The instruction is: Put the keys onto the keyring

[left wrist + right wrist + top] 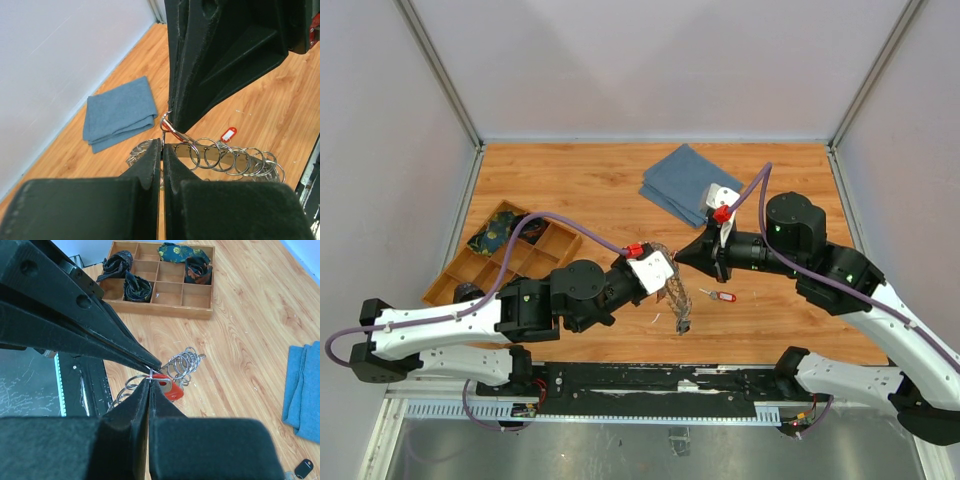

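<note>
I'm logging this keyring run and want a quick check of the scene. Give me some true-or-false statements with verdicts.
1. The left pincer is shut on the keyring. True.
2. The wooden tray is empty. False: several compartments hold dark rolled fabric.
3. A red-tagged key lies loose on the table. True.
4. The blue cloth covers the keyring. False: it lies apart, farther back.
5. The right pincer is wide open. False: it is shut, seemingly on a red-headed key at the keyring.
</note>
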Robot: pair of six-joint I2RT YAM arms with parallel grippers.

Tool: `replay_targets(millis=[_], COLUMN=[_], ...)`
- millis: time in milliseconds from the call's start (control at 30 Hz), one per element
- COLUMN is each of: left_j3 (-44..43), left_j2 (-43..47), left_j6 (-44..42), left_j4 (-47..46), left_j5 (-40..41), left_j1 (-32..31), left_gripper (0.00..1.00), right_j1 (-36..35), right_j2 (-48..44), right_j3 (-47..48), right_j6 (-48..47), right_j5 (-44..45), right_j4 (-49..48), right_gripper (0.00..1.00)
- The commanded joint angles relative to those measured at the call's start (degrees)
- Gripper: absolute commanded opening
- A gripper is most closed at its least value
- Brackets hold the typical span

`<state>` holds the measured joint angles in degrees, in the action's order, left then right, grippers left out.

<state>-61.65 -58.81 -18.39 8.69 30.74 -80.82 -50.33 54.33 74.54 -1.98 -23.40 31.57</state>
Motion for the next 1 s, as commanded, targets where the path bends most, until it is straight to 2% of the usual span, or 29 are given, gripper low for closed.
replay_targets(millis=[0,967], left_j3=[-2.1,-2.18], left_j2=[0.1,-0.17], left_j6=[-0.29,0.28], left_j4=[-3.69,-4.5], left_j5=[-0.4,-1.03], left_j1=[-0.66,-1.01], left_gripper=[0.01,0.01], right_j1=[-0.92,-0.93], right_j2=[-0.13,0.42], right_j3=[-0.52,-1.83], right_j6=[0.03,1.66], right_j5=[-0.85,3.09], right_j4=[-1.78,-0.81], right_gripper=[0.0,0.01])
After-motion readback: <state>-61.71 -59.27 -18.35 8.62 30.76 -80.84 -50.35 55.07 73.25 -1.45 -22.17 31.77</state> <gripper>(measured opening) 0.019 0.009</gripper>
